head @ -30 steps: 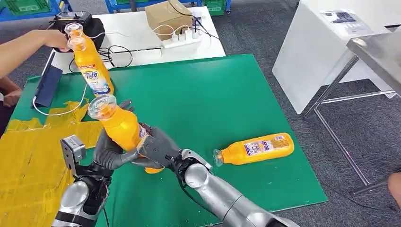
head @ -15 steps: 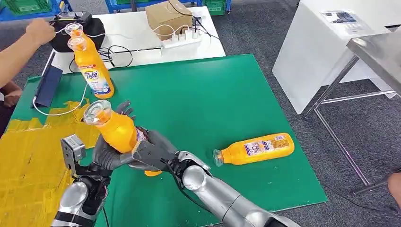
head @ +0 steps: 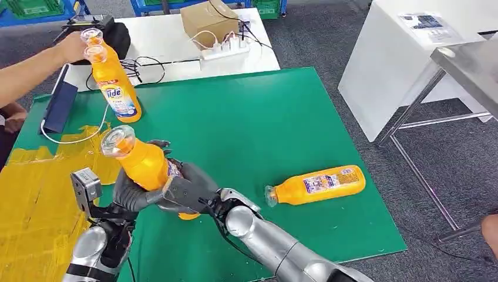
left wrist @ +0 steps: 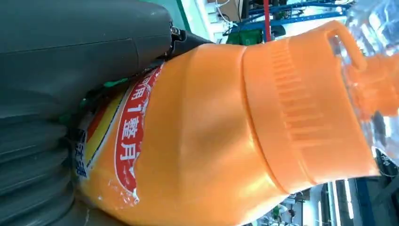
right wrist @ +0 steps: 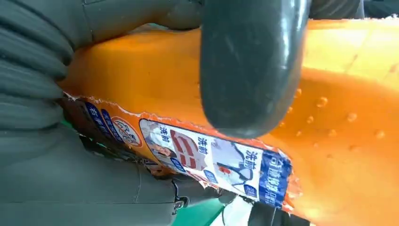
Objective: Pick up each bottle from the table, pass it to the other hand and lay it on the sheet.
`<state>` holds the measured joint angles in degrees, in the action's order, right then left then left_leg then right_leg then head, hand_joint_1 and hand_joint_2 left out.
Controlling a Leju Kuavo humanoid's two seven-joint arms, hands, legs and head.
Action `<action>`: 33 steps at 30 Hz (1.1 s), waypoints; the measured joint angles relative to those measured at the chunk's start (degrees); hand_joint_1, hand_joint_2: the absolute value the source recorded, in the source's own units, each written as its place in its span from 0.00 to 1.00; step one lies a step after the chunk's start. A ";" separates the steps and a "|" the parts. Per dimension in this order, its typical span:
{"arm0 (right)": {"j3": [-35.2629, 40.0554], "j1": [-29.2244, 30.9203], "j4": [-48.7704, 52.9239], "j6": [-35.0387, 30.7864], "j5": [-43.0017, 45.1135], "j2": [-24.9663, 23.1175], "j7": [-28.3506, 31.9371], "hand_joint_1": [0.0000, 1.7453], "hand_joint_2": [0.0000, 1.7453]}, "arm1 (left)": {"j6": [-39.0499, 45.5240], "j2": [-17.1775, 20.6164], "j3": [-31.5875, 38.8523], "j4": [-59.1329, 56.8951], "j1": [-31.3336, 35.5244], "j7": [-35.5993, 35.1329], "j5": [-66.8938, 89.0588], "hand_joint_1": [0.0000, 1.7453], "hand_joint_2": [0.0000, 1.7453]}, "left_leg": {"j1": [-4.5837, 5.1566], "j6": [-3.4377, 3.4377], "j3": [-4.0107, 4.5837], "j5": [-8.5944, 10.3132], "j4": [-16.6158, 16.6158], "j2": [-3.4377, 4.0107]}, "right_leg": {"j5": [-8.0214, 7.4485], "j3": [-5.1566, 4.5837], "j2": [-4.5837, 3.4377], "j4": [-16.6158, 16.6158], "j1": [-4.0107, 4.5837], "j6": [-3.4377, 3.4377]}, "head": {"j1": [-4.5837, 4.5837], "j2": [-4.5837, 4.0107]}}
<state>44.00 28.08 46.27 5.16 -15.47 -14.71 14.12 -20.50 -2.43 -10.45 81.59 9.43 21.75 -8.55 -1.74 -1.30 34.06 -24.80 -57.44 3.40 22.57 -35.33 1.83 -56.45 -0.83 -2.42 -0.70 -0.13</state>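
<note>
Both my hands wrap one orange detergent bottle (head: 142, 163) above the green mat (head: 246, 123), near its left side. My left hand (head: 132, 191) grips it from the left, my right hand (head: 189, 191) from the right. The bottle tilts, clear cap toward the upper left. The left wrist view has its orange body (left wrist: 211, 132) against my left hand (left wrist: 70, 66). In the right wrist view a thick finger (right wrist: 249, 66) presses across the bottle (right wrist: 357, 122). A second bottle (head: 317, 185) lies on the mat at the right. A third (head: 115, 88) stands at the back left. The yellow sheet (head: 35, 200) lies at the left.
A person's hand (head: 73, 47) touches a further bottle's cap (head: 92, 36) behind the standing one. A white table with a cardboard box (head: 205, 20), a power strip (head: 226, 50) and cables stands at the back. A white table (head: 399, 64) and metal frame stand at the right.
The held bottle has tipped and shifted a little further left between my hands. The person's hand drew away from the far bottles and then came back to them.
</note>
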 measured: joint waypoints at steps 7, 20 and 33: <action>0.15 0.00 -0.20 -0.06 0.22 0.00 0.15 1.00 1.00 | -0.31 0.00 0.22 0.00 -0.11 0.20 -0.11 1.00 1.00 | 0.00 0.00 0.00 0.00 0.00 0.00 | 0.00 -0.01 0.00 0.00 0.00 0.00 | -0.02 0.00; -0.86 -2.10 4.38 -6.10 -3.83 2.19 -0.18 0.00 1.00 | 8.66 0.00 -0.59 1.84 -0.70 5.07 15.36 1.00 1.00 | 0.01 0.00 0.02 0.00 -0.01 -0.01 | 0.00 0.00 0.01 0.00 -0.01 0.00 | -0.04 0.00; -6.77 -8.93 15.10 -7.69 -12.94 11.09 -1.07 0.00 1.00 | 34.44 1.00 1.72 3.93 -2.34 6.32 46.94 1.00 1.00 | 0.02 0.00 0.10 -0.01 0.00 -0.22 | 0.00 0.02 0.14 0.01 -0.03 0.00 | -0.02 0.00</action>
<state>37.23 19.14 61.37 -2.54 -28.41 -3.61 13.05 13.94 -1.42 -8.73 85.53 7.09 28.06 38.40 -1.72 -1.30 34.16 -24.80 -57.45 3.18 22.57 -35.30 1.97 -56.43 -0.87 -2.43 -0.72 -0.13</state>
